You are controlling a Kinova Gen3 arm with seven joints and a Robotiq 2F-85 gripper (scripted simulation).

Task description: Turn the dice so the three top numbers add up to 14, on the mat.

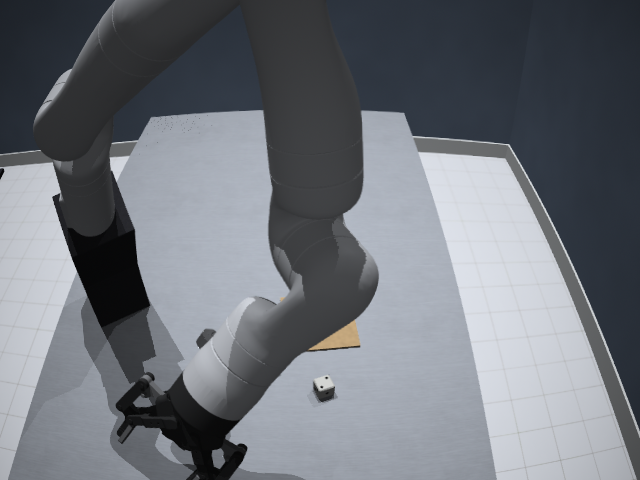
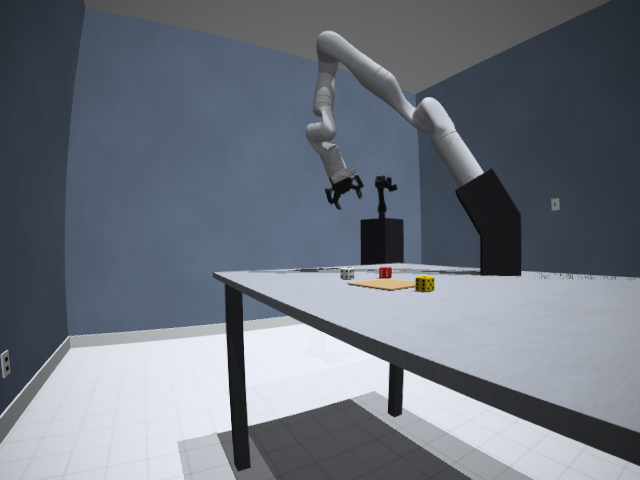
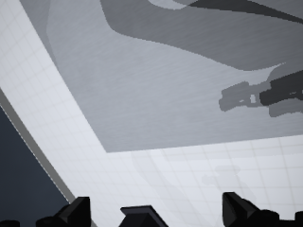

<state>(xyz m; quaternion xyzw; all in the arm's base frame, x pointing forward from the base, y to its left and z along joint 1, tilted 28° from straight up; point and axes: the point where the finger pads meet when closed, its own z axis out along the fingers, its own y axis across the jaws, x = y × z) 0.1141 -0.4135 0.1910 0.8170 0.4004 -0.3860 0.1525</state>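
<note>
Dice (image 1: 324, 387) (image 2: 424, 283) sit flat; the white one shows two upward.

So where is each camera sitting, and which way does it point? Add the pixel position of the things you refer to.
Top: high above the table (image 1: 413, 310), looking steeply down; arm and open hand (image 1: 178, 421) (image 3: 156, 209) show.
Exterior: off beyond a table edge, near tabletop height, looking across; whole arm shows.
Wrist: on the arm's end, facing past the fingertips at a table corner and floor.
Top and exterior share the mat (image 1: 338, 338) (image 2: 385, 284).
</note>
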